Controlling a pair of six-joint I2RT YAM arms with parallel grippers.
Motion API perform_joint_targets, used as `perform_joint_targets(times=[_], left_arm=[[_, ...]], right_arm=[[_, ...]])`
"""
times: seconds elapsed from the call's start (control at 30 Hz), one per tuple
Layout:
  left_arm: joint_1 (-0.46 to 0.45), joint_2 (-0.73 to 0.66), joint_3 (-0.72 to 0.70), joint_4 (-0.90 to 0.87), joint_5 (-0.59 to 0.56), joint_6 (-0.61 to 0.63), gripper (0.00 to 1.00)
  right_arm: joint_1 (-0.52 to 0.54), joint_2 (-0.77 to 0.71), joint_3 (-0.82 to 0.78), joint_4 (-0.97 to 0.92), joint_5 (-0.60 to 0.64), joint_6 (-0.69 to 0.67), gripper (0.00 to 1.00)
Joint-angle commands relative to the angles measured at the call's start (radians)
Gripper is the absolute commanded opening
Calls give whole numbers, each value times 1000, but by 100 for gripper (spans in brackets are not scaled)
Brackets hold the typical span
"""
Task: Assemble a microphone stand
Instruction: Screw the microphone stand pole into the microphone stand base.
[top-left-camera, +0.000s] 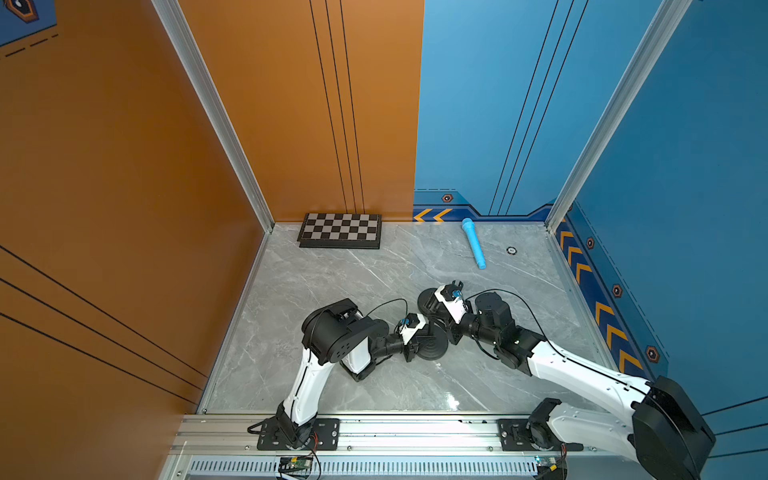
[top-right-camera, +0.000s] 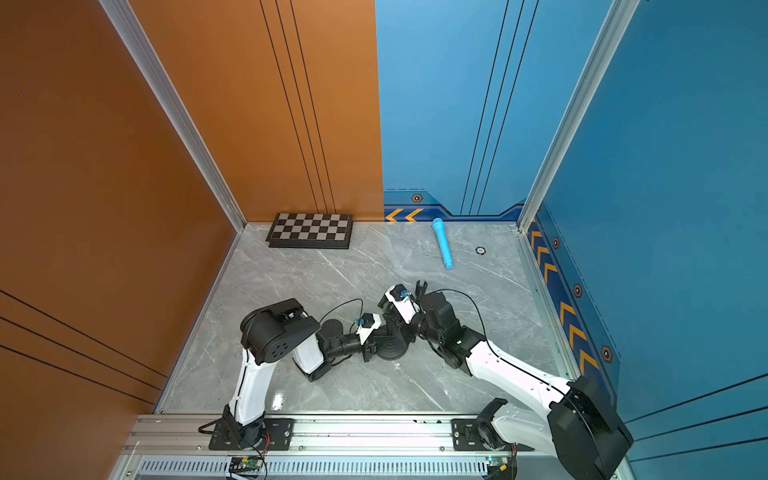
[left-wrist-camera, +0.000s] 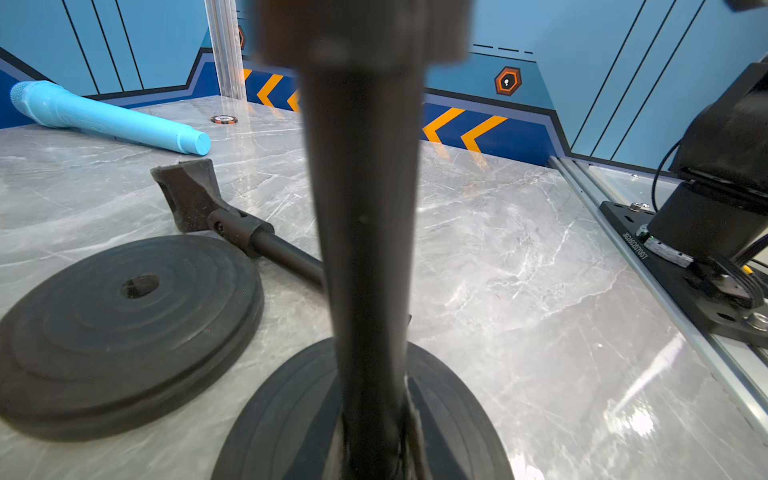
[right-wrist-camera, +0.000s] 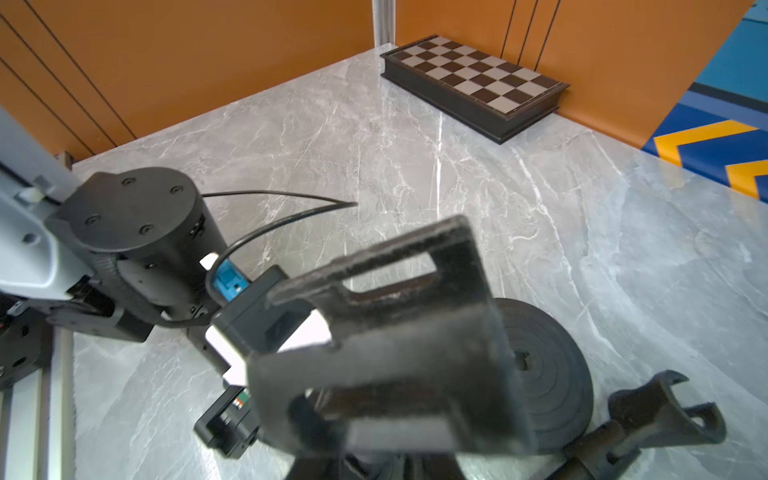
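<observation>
Right jaws, held over the holed disc (right-wrist-camera: 552, 399), are closed on the clip end of an upright pole. Left jaws are around the same pole low down, which shows in the left wrist view as one dark column whose tip is down on the second disc (left-wrist-camera: 453, 415). I cannot tell whether they pinch it or merely touch it.

Both ribbed black discs lie flat on the tabletop (top-left-camera: 332, 291), just beside each other between the two arms. Another pole (left-wrist-camera: 286, 253) lies flat alongside the holed disc with its clip (left-wrist-camera: 187, 195) at the free end, while the other end is hidden behind the upright pole.

Well beyond them, near the far edge, the blue microphone (top-left-camera: 473, 243) lies on its side. The chessboard (top-left-camera: 340, 231) sits in the far corner, apart from all this.

By my reading one pole already stands in its disc, with a clip on top. The microphone has yet to be seated in the clip.
</observation>
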Motion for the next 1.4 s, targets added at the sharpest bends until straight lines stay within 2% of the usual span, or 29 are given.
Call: perform_joint_targets(times=[0.0,0.13,0.2,0.27,0.37,0.5,0.53,0.6,0.7,0.73,1.0,1.37], left_arm=[[2,48,-28,-180,-21,-22,26],[2,46,-30,-179,-39,-23,29],[0,48,-28,-180,-46,-25,29],[0,53,-26,-179,-51,-23,28],[1,59,-26,-179,-40,-17,18],[2,57,-29,-180,-16,-6,15],[3,56,-29,-179,-14,-5,15],[4,54,-32,-179,-11,-3,14],[4,55,-31,-180,-3,0,14],[4,56,-29,-180,-2,1,14],[3,50,-34,-180,3,9,16],[0,56,-34,-180,2,11,18]], right_arm=[[98,-10,-64,114,285,84,0],[294,-47,-188,203,770,264,0],[360,-31,-193,179,887,334,0],[396,-3,-167,131,904,364,0],[402,12,-132,102,751,289,8],[342,-45,-80,-5,472,168,33],[318,-67,-76,-24,415,148,36],[236,-120,-80,-55,254,108,38],[89,-166,-99,-44,-101,45,42],[58,-168,-99,-36,-149,40,43],[-50,-71,-44,-30,-238,-42,46],[-79,40,6,72,-191,-47,43]])
